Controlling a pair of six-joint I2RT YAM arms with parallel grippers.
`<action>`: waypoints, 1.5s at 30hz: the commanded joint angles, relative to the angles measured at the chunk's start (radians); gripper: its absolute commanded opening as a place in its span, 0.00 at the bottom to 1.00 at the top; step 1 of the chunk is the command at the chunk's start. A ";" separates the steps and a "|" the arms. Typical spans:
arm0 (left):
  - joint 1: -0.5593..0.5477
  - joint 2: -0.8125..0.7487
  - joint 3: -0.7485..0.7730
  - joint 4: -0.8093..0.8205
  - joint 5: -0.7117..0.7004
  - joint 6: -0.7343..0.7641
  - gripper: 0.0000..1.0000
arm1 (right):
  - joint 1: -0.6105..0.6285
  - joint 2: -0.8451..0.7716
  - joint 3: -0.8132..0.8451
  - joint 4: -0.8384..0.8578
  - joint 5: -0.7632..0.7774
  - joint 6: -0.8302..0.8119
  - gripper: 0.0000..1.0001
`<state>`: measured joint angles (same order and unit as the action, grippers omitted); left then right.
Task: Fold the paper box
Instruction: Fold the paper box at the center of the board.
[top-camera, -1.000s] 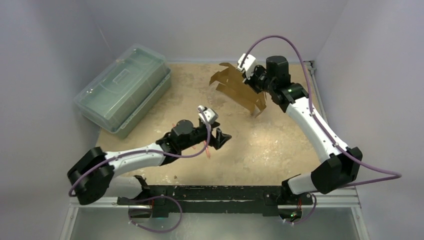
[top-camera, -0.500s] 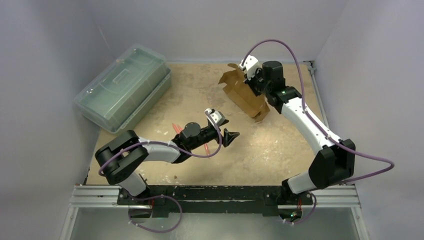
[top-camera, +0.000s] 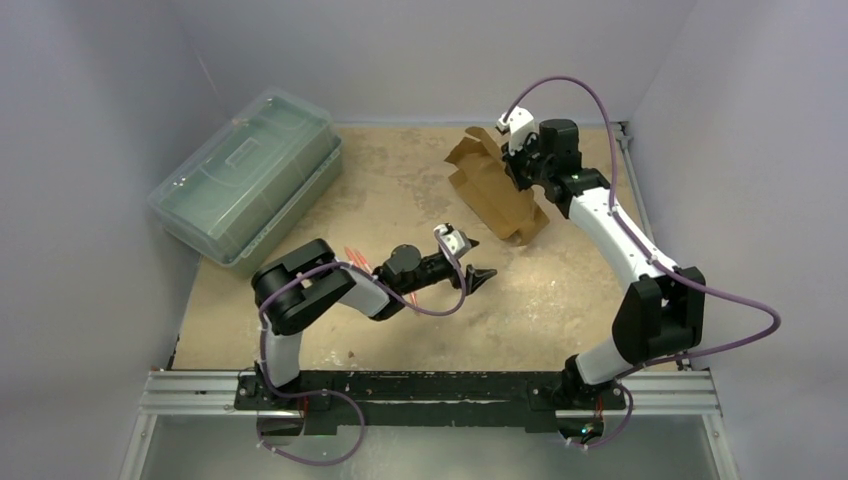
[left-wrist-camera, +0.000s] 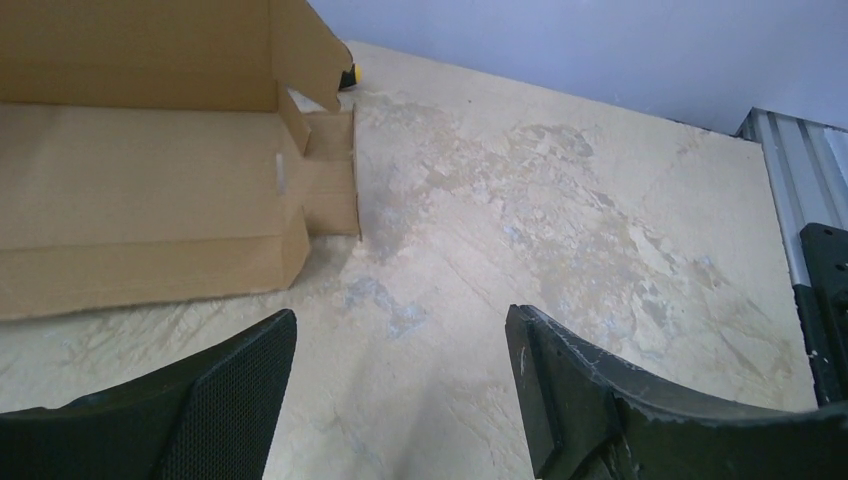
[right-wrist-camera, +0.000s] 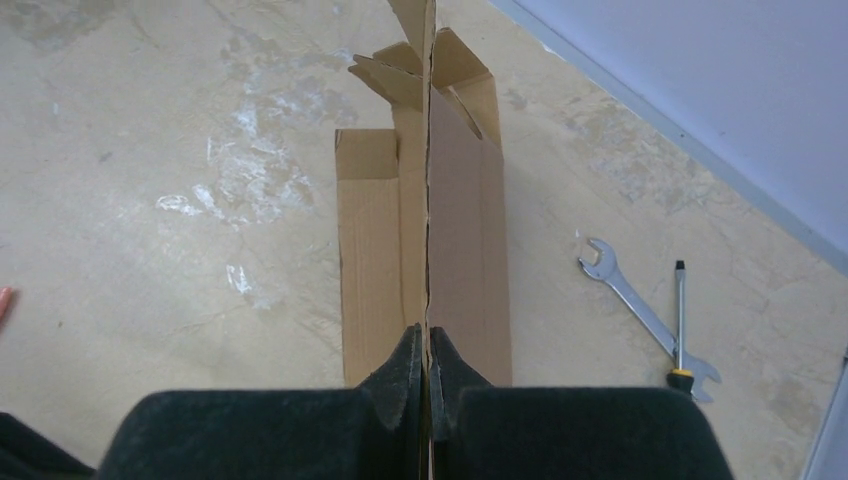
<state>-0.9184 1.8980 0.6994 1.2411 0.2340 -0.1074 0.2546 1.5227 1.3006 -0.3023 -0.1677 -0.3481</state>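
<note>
The right gripper (right-wrist-camera: 428, 345) is pinching one edge of the box (top-camera: 497, 190), its fingers pressed together on the thin cardboard. It is holding the plain brown sheet half folded at the far right of the table (top-camera: 400, 190), with flaps sticking out at the ends. The left gripper (left-wrist-camera: 400, 318) is hovering low over the table near the box, its fingers standing well apart with nothing between them. A wrench (right-wrist-camera: 632, 300) and a screwdriver (right-wrist-camera: 680, 310) are lying crossed beside the box. A green case (top-camera: 245, 175) is sitting at the far left.
</note>
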 joint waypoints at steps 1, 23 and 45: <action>0.000 0.060 0.111 0.135 0.045 0.027 0.77 | 0.001 -0.035 0.032 0.007 -0.079 0.056 0.00; -0.027 0.373 0.517 -0.095 0.034 0.047 0.54 | 0.008 -0.037 0.059 -0.037 -0.076 0.078 0.00; -0.027 0.331 0.488 -0.153 -0.017 0.025 0.00 | 0.027 -0.076 0.029 -0.038 -0.018 0.037 0.00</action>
<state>-0.9428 2.3093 1.2594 1.0527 0.2230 -0.0608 0.2749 1.5082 1.3128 -0.3481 -0.2180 -0.2901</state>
